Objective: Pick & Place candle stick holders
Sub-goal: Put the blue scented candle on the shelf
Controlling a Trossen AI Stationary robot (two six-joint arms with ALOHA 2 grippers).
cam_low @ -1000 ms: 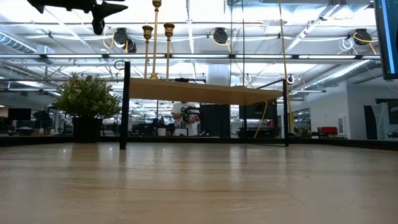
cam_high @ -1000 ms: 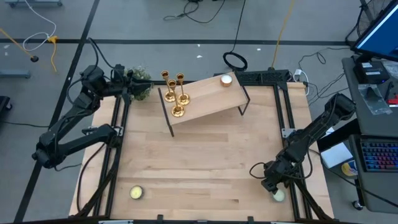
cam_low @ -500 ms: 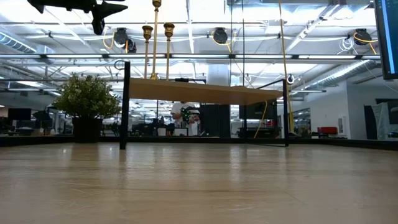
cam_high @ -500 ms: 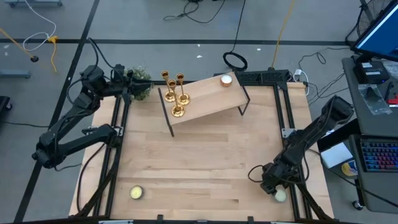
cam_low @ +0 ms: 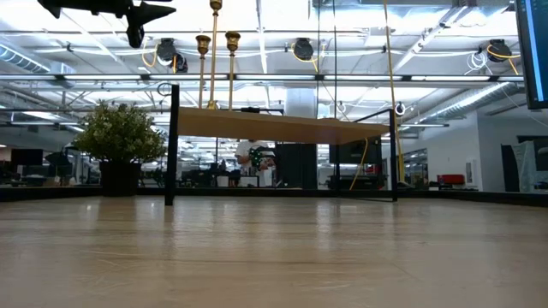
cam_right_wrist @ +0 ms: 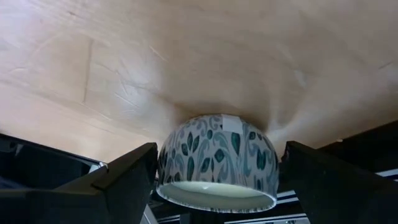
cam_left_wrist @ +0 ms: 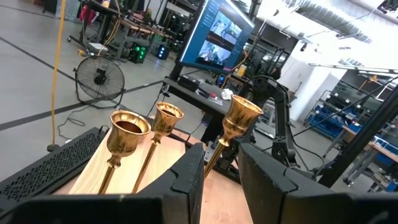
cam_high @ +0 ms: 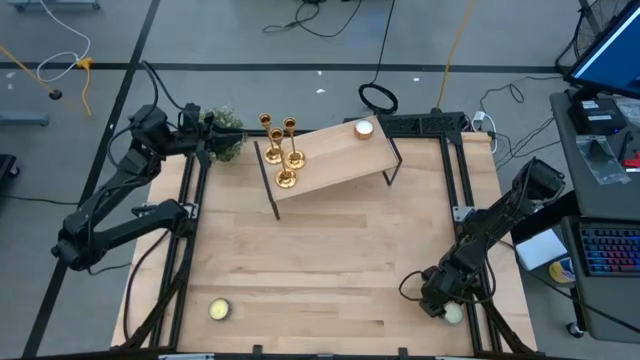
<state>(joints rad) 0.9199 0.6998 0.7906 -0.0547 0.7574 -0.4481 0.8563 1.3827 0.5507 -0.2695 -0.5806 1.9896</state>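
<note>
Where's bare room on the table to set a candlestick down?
The wide middle of the table is bare, from the raised shelf down to the yellow disc. The shelf's left end is crowded with three candlesticks; the right gripper fills the near right corner.

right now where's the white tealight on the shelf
In the high view the white tealight sits at the far right end of the raised wooden shelf, well apart from the three gold candle stick holders at its left end.

Worktop (cam_high: 330, 260): raised shelf (cam_high: 335, 160) at upper centre of the high view. On shelf: three candle stick holders (cam_high: 283, 152) at its left end, one tealight (cam_high: 364, 128) at its right end. Plant (cam_high: 226, 135) left of shelf. Second tealight (cam_high: 219, 310) lower left; third (cam_high: 452, 314) lower right.
</note>
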